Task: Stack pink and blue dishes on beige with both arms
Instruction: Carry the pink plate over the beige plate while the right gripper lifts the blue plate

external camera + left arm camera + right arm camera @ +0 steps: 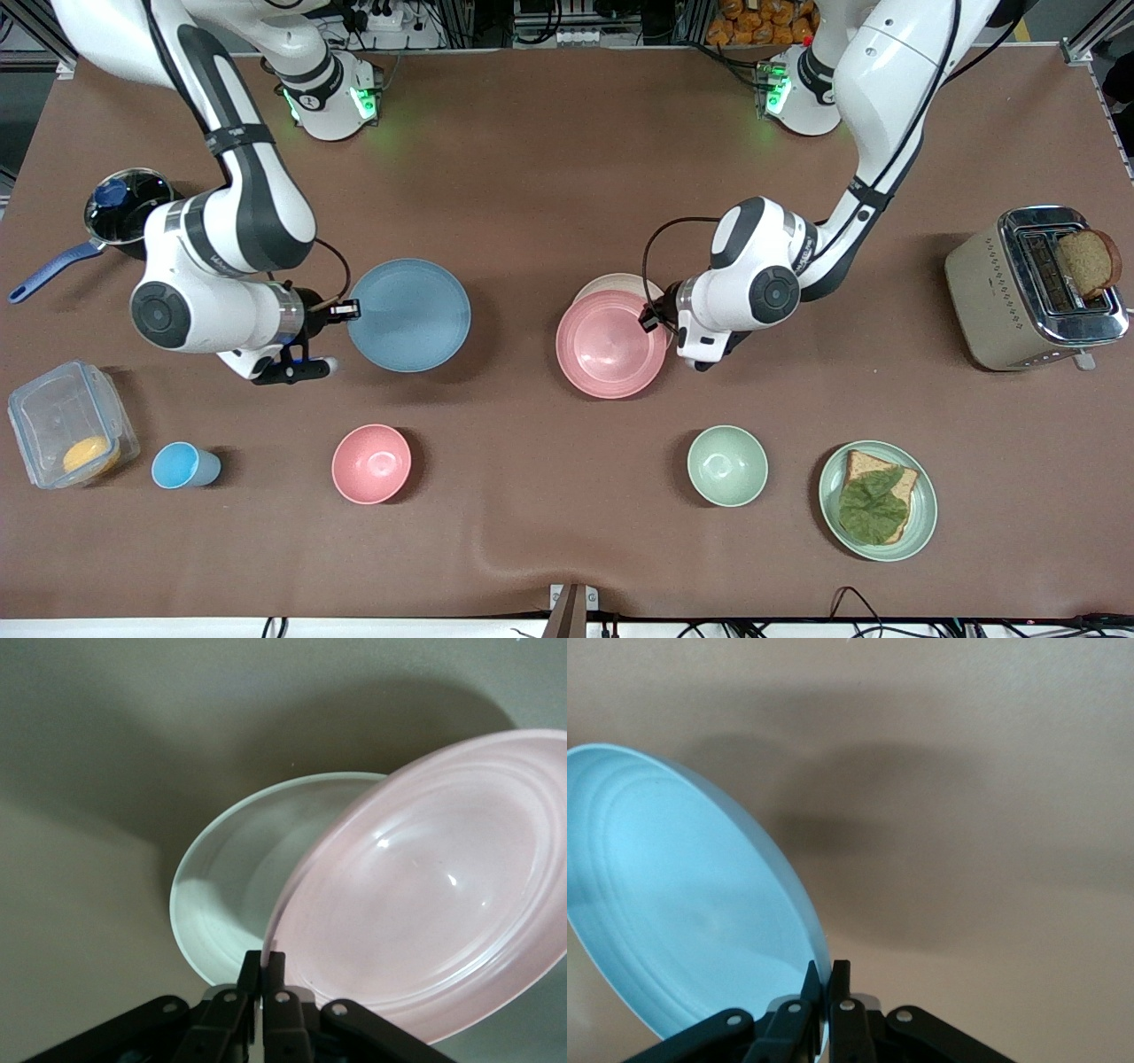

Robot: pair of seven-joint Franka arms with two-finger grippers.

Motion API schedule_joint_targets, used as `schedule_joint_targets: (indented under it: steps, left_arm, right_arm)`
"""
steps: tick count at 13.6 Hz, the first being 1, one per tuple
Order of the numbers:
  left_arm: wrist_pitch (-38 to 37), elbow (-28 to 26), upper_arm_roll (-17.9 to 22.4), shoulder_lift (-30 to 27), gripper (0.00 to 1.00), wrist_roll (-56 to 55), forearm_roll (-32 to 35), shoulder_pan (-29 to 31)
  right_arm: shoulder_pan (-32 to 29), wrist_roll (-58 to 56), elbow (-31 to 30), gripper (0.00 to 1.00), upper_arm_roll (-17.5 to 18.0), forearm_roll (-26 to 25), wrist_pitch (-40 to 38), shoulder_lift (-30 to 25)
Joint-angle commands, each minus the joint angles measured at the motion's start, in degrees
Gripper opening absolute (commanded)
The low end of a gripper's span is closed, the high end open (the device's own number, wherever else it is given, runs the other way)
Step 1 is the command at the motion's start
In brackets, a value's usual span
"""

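Note:
My left gripper (660,315) (263,961) is shut on the rim of the pale pink plate (609,344) (425,895). It holds the plate tilted over the beige plate (616,285) (230,877), covering most of it. The beige plate lies flat on the table and only its edge nearest the robot bases shows in the front view. My right gripper (347,310) (827,973) is shut on the rim of the light blue plate (409,315) (682,904). This plate hangs tilted above the table toward the right arm's end, with its shadow beneath it.
Nearer the front camera stand a blue cup (182,466), a pink bowl (371,463), a green bowl (727,465) and a mint plate (926,514) with bread and a leaf. A plastic container (71,434) and a pot (124,208) sit at the right arm's end, a toaster (1032,288) at the left arm's.

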Motion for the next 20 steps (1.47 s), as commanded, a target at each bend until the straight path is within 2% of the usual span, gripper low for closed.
schedule_joint_targets:
  steps: [1,3,5,10,13,16,20]
  left_arm:
    - [0.4,-0.08,0.57,-0.24,0.0,-0.96,-0.16,-0.43]
    - [-0.04,-0.17,0.57,-0.76,0.0,-1.05,0.1,0.01]
    - [-0.31,-2.09,0.48,-3.82,0.0,-2.27,0.11,1.76]
    - [-3.81,-3.33,0.48,-8.93,0.0,-4.04,0.19,2.12]
    - [-4.35,-4.73,0.39,-9.2,0.0,-3.95,0.28,1.42]
    - [-7.85,-5.27,0.22,-9.29,0.0,-4.21,4.4,1.42]
    - [-7.87,-4.92,0.04,-8.24,0.0,-4.39,4.32,-0.15]
  right_arm:
    - [0.17,1.3,-0.32,0.0,-0.38,1.12,-2.85,-2.5]
    - [0.34,1.3,-0.32,0.0,-0.38,2.08,-4.25,-3.2]
    - [0.52,1.3,-0.32,0.0,-0.38,4.45,-5.14,-3.65]
    - [0.87,1.3,-0.32,0.0,-0.38,4.55,-5.23,-3.73]
    - [0.87,1.22,-0.32,0.0,-0.46,4.55,-5.23,-3.65]
    - [0.87,1.3,-0.41,0.0,-0.46,4.63,-5.23,-3.56]
    - [0.87,1.3,-0.49,0.0,-0.46,4.63,-5.05,-3.38]
